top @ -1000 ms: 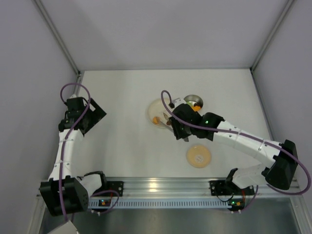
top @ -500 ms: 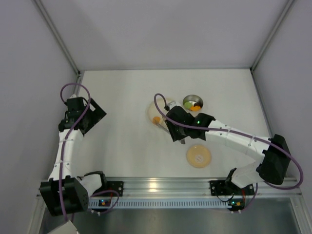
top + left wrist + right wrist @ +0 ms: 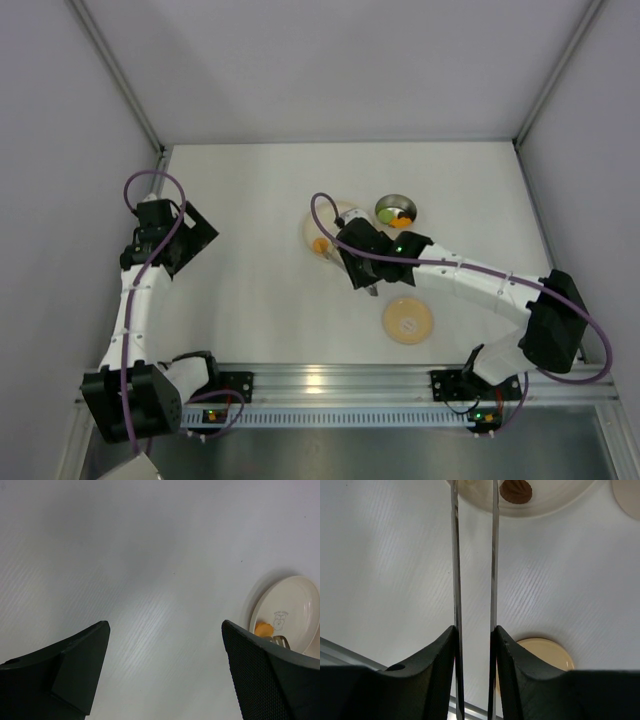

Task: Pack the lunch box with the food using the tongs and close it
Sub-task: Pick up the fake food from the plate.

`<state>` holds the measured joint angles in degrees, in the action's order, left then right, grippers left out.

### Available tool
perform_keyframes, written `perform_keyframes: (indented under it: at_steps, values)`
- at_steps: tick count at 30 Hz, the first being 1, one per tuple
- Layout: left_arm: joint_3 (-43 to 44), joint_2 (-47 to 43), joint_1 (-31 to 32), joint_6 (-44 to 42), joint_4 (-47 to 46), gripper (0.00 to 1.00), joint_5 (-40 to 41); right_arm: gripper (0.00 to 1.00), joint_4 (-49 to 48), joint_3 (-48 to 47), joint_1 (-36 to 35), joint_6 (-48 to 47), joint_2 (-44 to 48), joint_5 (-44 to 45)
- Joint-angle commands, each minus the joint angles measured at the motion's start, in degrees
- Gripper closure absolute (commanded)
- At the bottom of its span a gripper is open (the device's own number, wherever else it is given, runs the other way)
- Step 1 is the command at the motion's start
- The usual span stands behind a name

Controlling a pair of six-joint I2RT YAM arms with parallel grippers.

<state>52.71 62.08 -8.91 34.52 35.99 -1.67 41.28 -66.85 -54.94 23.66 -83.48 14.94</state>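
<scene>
Your right end effector [image 3: 474, 635] is clenched on the tongs [image 3: 454, 555], one finger pressing each blade. The blades run parallel with a gap between them, up to the plate [image 3: 550, 501] at the top edge of the wrist view. The tips run out of frame there, so I cannot tell what they touch.

A flat brown piece [image 3: 516, 490] lies on the plate just right of the right-hand blade, not between the blades. In the top view an orange piece [image 3: 320, 245] sits on the plate's lower left, beside the wrist. The lunch box [image 3: 386, 203] stands uncovered just right of the plate, upper centre of the frame, with orange and green bits already inside. Its lid [image 3: 407, 320] lies flat on the desk [image 3: 250, 200], below the forearm. Your left end effector [image 3: 165, 625] is released, with nothing between its fingers, at far left and well apart from everything.

Risks:
- The brown piece is flat, so blades closing off-centre may skid it across or off the plate.
- Squeeze too lightly and a piece could drop between plate and lunch box.
- Thin blades may twist or slide in the fingers if the tips press on the plate.
- A low forearm swing could shove the lid.
</scene>
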Motion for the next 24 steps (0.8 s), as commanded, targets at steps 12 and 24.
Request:
perform_keyframes:
  at_steps: [12, 24]
  values:
    - [-0.68, -0.91, 0.12, -0.51, -2.24, 0.01, 0.27, 0.75, -1.46, -3.02, 2.64, -0.63, 4.03, 1.85]
    - [-0.68, -0.91, 0.21, -0.51, -2.33, 0.01, 0.09, 0.75, 0.12, -5.66, 6.86, -2.48, 6.14, 3.08]
